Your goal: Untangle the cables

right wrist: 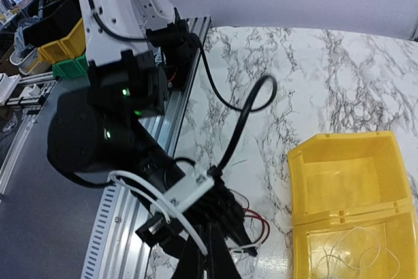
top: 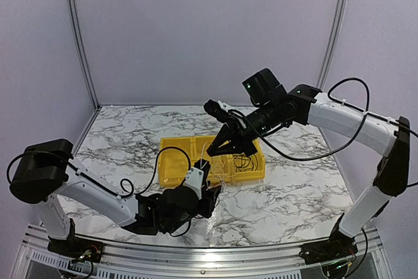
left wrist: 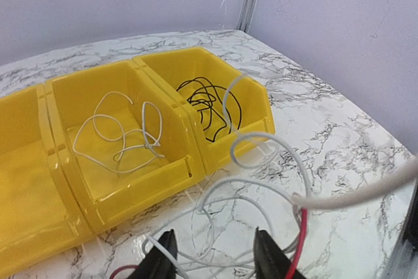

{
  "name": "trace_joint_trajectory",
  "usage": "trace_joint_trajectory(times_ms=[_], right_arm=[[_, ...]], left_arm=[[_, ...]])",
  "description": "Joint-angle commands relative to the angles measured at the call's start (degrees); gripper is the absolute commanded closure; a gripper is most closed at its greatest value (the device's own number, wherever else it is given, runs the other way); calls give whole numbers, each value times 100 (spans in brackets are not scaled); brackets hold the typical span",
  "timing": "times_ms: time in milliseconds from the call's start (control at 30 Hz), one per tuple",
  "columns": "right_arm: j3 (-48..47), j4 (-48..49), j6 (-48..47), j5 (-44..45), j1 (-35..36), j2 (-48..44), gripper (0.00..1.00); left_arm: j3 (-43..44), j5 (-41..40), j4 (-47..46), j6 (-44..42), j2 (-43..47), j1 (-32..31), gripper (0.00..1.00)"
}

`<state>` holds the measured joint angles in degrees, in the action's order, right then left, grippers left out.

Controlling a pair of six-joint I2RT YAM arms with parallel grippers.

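Observation:
A tangle of thin white cables (left wrist: 264,136) and a red cable (left wrist: 301,229) hangs in the air just in front of the yellow bin (left wrist: 163,171). My left gripper (left wrist: 215,259) is open and low, its jaws either side of the tangle; it sits before the bin in the top view (top: 210,195). My right gripper (top: 210,153) hangs over the bin's front, shut on a white cable (right wrist: 157,195) that runs slack down to the tangle. The bin's middle compartment holds white cables (left wrist: 144,136), the right one black cables (left wrist: 209,99).
The bin (top: 173,161) has three compartments; the left one looks empty. The left arm's thick black cable (right wrist: 251,106) loops above the marble. A metal rail (right wrist: 124,227) lines the near table edge. Green and yellow bins (right wrist: 62,50) stand off the table.

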<state>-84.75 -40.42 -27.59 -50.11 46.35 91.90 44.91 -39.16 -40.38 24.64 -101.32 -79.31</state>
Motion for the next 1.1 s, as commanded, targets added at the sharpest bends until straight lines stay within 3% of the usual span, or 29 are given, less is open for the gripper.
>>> trace_joint_trajectory(times_ms=[0,267,533,667,800,1067], right_arm=[[-727,-444,11,-225,-8,-142,100],[-2485,-492,416,-1018,-710,-244,100],[-4051,-12,875,-918,-1094,-397,100],[-4201,76,978,-941,-1253,-383,100],[-3997,92,983,-985,-1269,-447,100],[-3919,155,985,-965,-1280,-550,100]], left_arm=[[291,144,-1063,-272,-552,29,67],[-95,525,-1472,280,-781,29,99],[-235,596,-1566,610,-920,36,100],[-180,720,-1553,557,-933,73,90],[-278,740,-1561,652,-809,79,88],[-623,1015,-1559,769,-393,73,100]])
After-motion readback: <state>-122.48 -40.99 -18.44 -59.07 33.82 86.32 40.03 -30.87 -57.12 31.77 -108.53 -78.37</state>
